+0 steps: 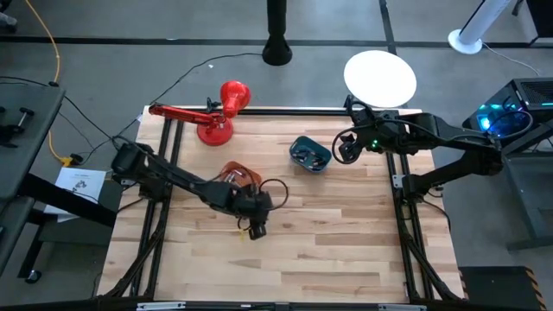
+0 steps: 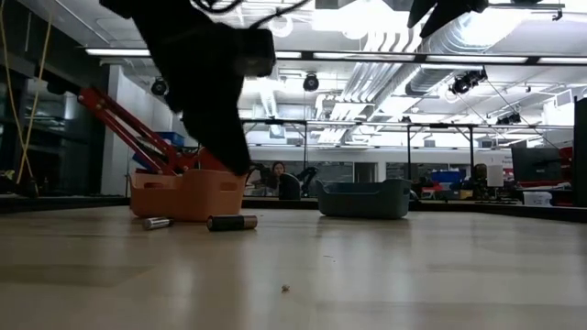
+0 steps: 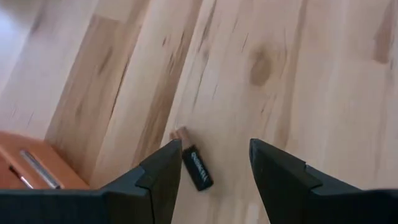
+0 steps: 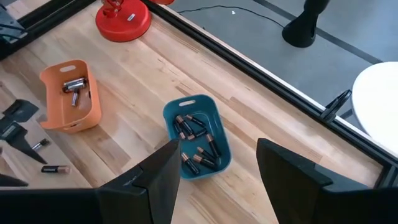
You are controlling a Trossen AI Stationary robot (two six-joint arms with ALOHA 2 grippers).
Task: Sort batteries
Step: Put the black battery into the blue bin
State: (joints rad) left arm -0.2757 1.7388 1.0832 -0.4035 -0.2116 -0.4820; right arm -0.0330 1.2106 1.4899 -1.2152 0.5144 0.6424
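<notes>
Lying flat, big pale wooden table (image 1: 346,250). Reaching across it from 9 o'clock, dark left arm, with left gripper (image 3: 211,171) low over the middle, fingers spread wide, holding nothing. Waiting up at 2 o'clock, right gripper (image 4: 217,168), fingers spread too, empty. Sitting near the middle, small orange plastic bin (image 4: 69,96) with silvery batteries (image 4: 73,86) inside. Sitting toward 1 o'clock, small teal plastic bin (image 4: 198,142) with dark batteries (image 4: 198,144) inside. Resting loose on the wood, just beside one left finger, dark brownish-black battery (image 3: 194,163). Lying next to it, near the orange bin, silvery-grey battery (image 2: 156,222).
</notes>
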